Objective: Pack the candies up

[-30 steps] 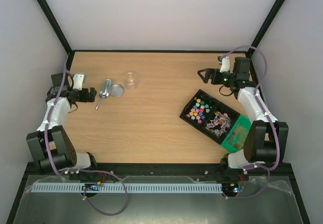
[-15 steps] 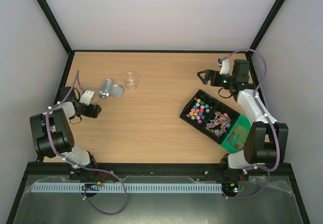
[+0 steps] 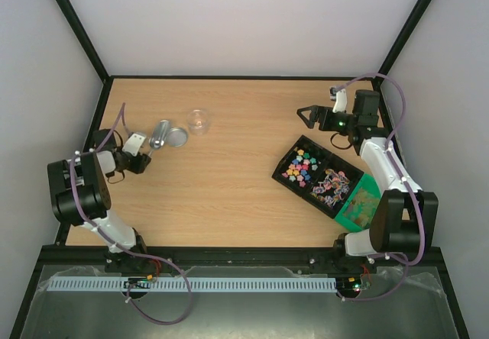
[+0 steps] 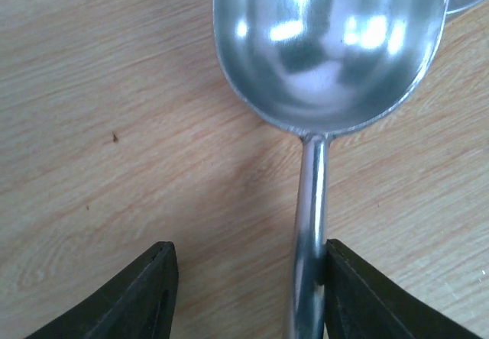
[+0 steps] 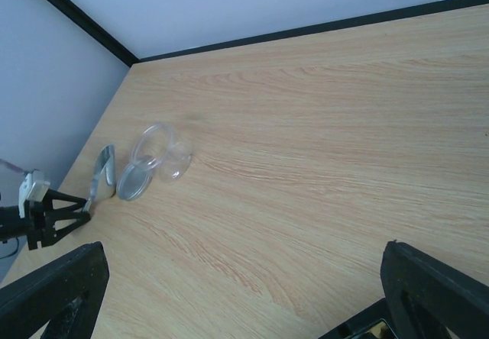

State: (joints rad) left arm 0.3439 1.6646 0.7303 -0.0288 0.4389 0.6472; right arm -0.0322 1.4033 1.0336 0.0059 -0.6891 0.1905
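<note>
Left gripper (image 4: 244, 301) — jaws spread, straddling the metal scoop (image 4: 328, 41) handle; right gripper (image 3: 306, 114) — jaws spread, empty, at 12 o'clock of the candies (image 3: 299, 165)

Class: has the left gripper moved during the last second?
Yes. Left gripper shifted nearward: once level with the round lid, now below it in the top view.

A metal scoop (image 3: 159, 134) lies beside a lid (image 3: 177, 137) (clear cup (image 3: 199, 121) nearby).
</note>
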